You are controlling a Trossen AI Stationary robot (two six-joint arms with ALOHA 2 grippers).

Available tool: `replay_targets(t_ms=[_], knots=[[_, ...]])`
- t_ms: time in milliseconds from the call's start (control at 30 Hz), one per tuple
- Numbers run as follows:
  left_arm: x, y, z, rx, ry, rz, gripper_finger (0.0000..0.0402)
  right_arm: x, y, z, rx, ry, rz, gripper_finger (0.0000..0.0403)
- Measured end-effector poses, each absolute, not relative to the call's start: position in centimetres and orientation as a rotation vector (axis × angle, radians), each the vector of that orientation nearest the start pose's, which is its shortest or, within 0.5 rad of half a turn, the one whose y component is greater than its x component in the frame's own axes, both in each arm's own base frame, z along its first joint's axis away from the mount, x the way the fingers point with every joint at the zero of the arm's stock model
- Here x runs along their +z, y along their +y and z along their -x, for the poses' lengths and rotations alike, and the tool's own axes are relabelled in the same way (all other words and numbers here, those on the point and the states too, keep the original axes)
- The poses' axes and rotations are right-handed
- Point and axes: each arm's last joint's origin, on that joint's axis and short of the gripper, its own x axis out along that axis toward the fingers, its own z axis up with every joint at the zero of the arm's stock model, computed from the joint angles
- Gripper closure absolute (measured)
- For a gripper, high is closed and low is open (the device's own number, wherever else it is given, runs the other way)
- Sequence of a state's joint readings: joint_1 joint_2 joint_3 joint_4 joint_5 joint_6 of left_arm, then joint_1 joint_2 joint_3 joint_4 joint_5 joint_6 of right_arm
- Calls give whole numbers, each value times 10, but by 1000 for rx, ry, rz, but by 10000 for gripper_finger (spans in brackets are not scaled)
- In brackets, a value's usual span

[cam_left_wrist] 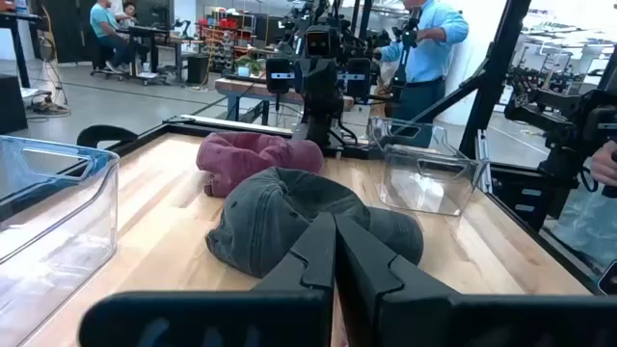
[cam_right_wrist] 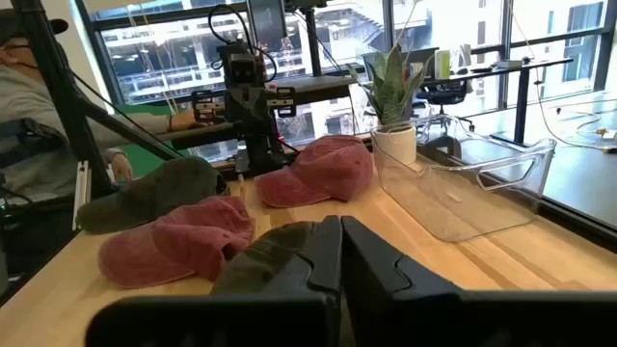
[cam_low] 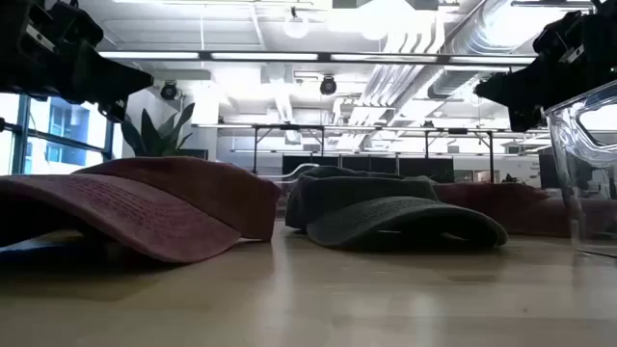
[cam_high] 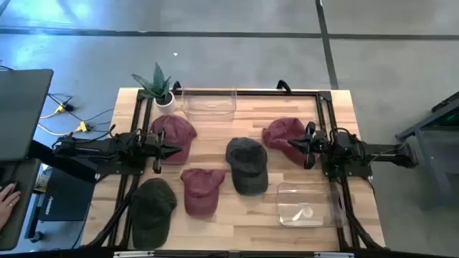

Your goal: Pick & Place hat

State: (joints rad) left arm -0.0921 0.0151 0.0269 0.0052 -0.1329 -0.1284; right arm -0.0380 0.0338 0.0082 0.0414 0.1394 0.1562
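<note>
Five hats are lying on the table [cam_high: 287, 215], none in my grip. The grey hat [cam_high: 248, 165] is sitting mid-table, its long axis running away from the plant [cam_high: 159, 86] side, brim toward the near edge. The small maroon hat [cam_high: 201, 190] is lying just left of it, brim also toward the near edge. The dark hat [cam_high: 152, 210] is resting at the near left corner, lengthwise along the same line. A maroon hat [cam_high: 174, 136] is sitting under my left gripper [cam_high: 172, 150], another maroon hat [cam_high: 283, 135] beside my right gripper [cam_high: 295, 144]; their brim directions are hard to make out from above.

Both my grippers are hovering above the table with fingers pressed together, holding nothing (wrist views are showing the dark fingers meeting).

One clear bin [cam_high: 209, 103] is standing at the far edge, a second bin [cam_high: 307, 204] at the near right. In the low view the arms are cut off at the top corners. No readable writing on any hat.
</note>
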Motion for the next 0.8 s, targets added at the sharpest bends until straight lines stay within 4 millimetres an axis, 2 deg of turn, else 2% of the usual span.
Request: replay_targets(t_ms=[633,800], knots=[[172,-5,-97,40,-20,130,401,168,-8,-99,-176,-30,-158,402],[172,-5,-97,39,-20,131,401,171,-8,-99,-183,-33,-252,402]])
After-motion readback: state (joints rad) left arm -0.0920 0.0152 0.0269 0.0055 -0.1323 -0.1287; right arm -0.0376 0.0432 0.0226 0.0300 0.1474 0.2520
